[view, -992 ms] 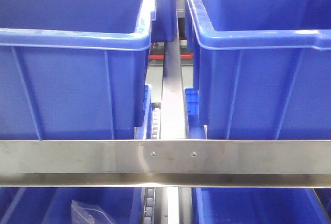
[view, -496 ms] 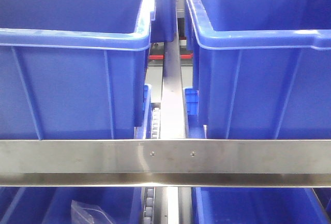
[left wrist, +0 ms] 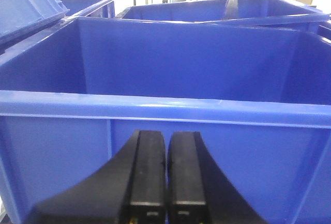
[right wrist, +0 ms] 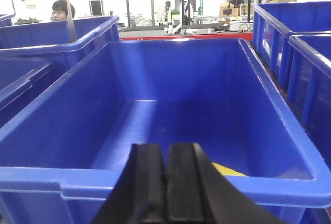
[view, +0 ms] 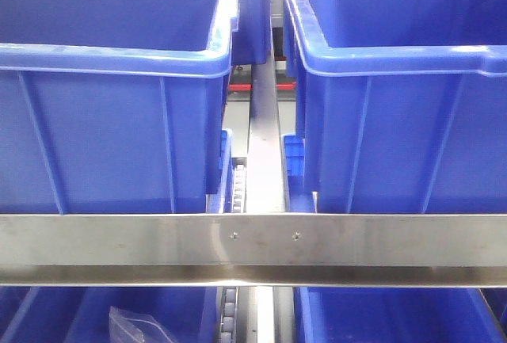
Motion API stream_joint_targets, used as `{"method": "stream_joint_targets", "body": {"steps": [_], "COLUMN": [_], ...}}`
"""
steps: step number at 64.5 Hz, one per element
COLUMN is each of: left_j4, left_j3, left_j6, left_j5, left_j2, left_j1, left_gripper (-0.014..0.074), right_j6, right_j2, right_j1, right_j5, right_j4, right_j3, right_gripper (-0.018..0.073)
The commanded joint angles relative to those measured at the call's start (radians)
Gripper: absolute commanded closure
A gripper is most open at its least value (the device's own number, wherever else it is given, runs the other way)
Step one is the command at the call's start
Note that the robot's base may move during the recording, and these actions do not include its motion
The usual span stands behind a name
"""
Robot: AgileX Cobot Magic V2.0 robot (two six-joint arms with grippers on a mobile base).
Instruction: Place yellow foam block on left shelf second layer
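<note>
In the right wrist view a sliver of the yellow foam block (right wrist: 227, 169) shows inside a blue bin (right wrist: 170, 180), low against its near wall, mostly hidden by the rim and my fingers. My right gripper (right wrist: 165, 154) is shut and empty, just in front of that bin's near rim. In the left wrist view my left gripper (left wrist: 166, 144) is shut and empty, close to the front wall of another blue bin (left wrist: 165, 107). Neither gripper nor the block shows in the front view.
The front view shows two large blue bins (view: 111, 58) (view: 396, 58) on a shelf, a metal divider rail (view: 265, 153) between them and a steel crossbar (view: 253, 248) in front. Lower bins lie beneath, one holding a clear plastic bag (view: 139, 327). A person (right wrist: 62, 11) stands far behind.
</note>
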Motion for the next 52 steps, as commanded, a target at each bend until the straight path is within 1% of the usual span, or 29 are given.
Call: {"method": "stream_joint_targets", "body": {"steps": [1,9,19,27,31,34,52], "left_j4": [-0.006,-0.006,-0.006,-0.006,-0.006,-0.006,-0.006], "left_j3": [0.027,0.027,0.027,0.027,0.027,0.027,0.027], "left_j6": [-0.003,-0.003,-0.003,-0.003,-0.003,-0.003,-0.003], "left_j5": [-0.082,-0.082,-0.082,-0.082,-0.082,-0.082,-0.082], "left_j2": [-0.018,-0.018,-0.018,-0.018,-0.018,-0.018,-0.018], "left_j1": [-0.007,-0.007,-0.007,-0.007,-0.007,-0.007,-0.007], "left_gripper": [0.0472,0.0472,0.0472,0.0472,0.0472,0.0472,0.0472], "right_j6": [-0.007,-0.007,-0.007,-0.007,-0.007,-0.007,-0.007], "right_j2": [0.010,-0.033,-0.128,-0.125,-0.125,-0.125,-0.125], "right_j1": [-0.006,-0.035,-0.090,-0.092,-0.092,-0.092,-0.092], "right_j5": [-0.083,-0.090,-0.096,-0.100,-0.124,-0.104,-0.125], "right_j4": [-0.010,-0.011,-0.011,-0.011,-0.011,-0.014,-0.018], "right_j3": [-0.028,0.003,0.090,0.136,0.166,0.162,0.162], "right_gripper": [0.0505,0.0505,0.0505,0.0505,0.0505,0.0505,0.0505]}}
